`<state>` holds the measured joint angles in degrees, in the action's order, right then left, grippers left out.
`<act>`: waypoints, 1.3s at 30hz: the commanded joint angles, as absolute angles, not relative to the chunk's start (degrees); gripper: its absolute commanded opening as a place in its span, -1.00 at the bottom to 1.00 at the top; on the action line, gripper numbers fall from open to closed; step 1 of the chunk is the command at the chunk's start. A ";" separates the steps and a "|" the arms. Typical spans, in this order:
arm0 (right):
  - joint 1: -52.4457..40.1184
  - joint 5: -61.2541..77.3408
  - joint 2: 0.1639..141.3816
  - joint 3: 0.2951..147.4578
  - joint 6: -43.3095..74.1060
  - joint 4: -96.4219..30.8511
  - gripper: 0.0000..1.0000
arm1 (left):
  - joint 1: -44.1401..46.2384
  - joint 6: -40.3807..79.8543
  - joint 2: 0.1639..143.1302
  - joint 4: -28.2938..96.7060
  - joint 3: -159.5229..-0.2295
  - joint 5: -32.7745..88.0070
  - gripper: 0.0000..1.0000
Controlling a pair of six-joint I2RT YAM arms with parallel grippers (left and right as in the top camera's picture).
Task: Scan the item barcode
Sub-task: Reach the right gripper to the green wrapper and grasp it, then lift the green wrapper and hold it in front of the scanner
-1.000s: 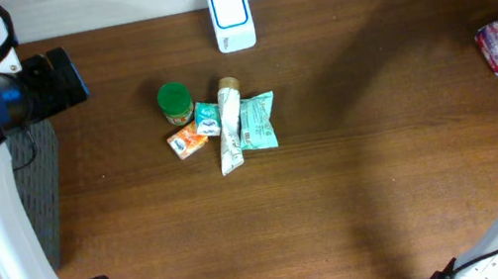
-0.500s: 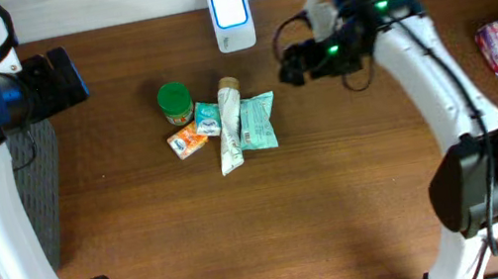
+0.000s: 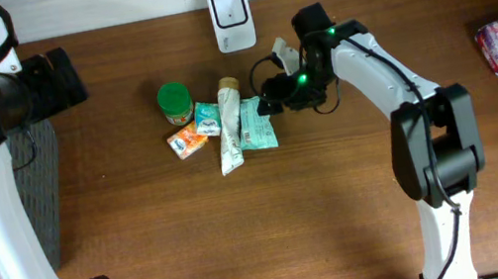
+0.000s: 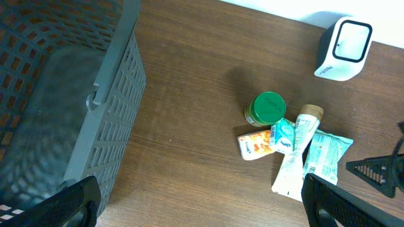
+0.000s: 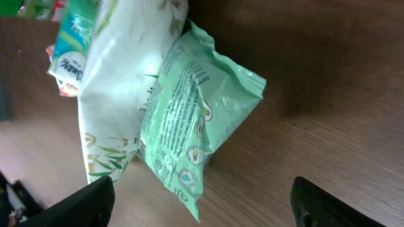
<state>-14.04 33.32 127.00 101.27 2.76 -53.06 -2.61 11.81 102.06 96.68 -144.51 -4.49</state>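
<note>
Right gripper (image 3: pixel 267 96) over green pouch (image 5: pixel 196 120), jaws wide, empty: likely lining up pickup. Left gripper's (image 4: pixel 202 205) jaws wide, empty.

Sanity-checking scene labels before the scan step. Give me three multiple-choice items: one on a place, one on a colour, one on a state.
1. Where does the white box-shaped barcode scanner stand?
A) at the right end of the brown wooden table
B) at its far edge from the arms
C) at its near edge

2. Lid colour of the small round jar?
A) green
B) red
C) blue

3. The right gripper is:
A) shut on the jar
B) out of view
C) open, empty, by the pale green plastic pouch

Key: B, it sits against the back edge; A, the lid shows green from overhead; C, the jaws stand wide apart and the pouch lies free.
</note>
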 commanded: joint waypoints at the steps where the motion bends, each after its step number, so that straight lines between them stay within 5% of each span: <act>1: -14.28 38.50 130.02 100.82 2.37 -52.84 0.66 | -2.90 12.12 101.82 96.71 -144.62 -4.10 0.98; 10: -14.35 45.89 136.33 100.66 6.70 -45.23 0.18 | -2.90 12.12 101.82 96.71 -144.62 -4.12 0.98; 12: -14.35 45.91 136.35 100.66 6.70 -44.21 -0.41 | -2.90 12.12 101.82 96.71 -144.62 -4.10 0.98; 15: -14.24 46.37 136.22 101.03 6.72 -44.03 -0.92 | -2.90 12.14 101.82 96.71 -144.62 -4.10 0.98; 19: -14.17 42.98 133.78 107.24 6.74 -48.84 -0.92 | -2.90 12.14 101.82 96.71 -144.62 -4.10 0.98; 27: -14.61 12.80 131.57 119.55 6.66 -70.54 -0.92 | -2.90 12.12 101.82 96.71 -144.62 -4.10 0.98; 29: -14.26 12.82 131.61 119.04 6.63 -70.13 0.39 | -2.90 12.12 101.82 96.71 -144.62 -4.12 0.98; 30: -13.58 13.17 131.61 119.04 6.66 -70.11 0.61 | -2.90 12.12 101.82 96.71 -144.62 -4.10 0.98; 34: -10.87 25.34 133.12 118.72 0.60 -69.65 0.79 | -2.90 12.14 101.82 96.71 -144.62 -4.10 0.98; 39: -11.22 34.59 139.79 118.10 0.60 -66.85 0.54 | -2.90 12.12 101.82 96.71 -144.62 -4.10 0.98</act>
<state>-10.87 30.24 136.18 118.93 1.23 -66.96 -2.61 11.81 102.06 96.68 -144.51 -4.49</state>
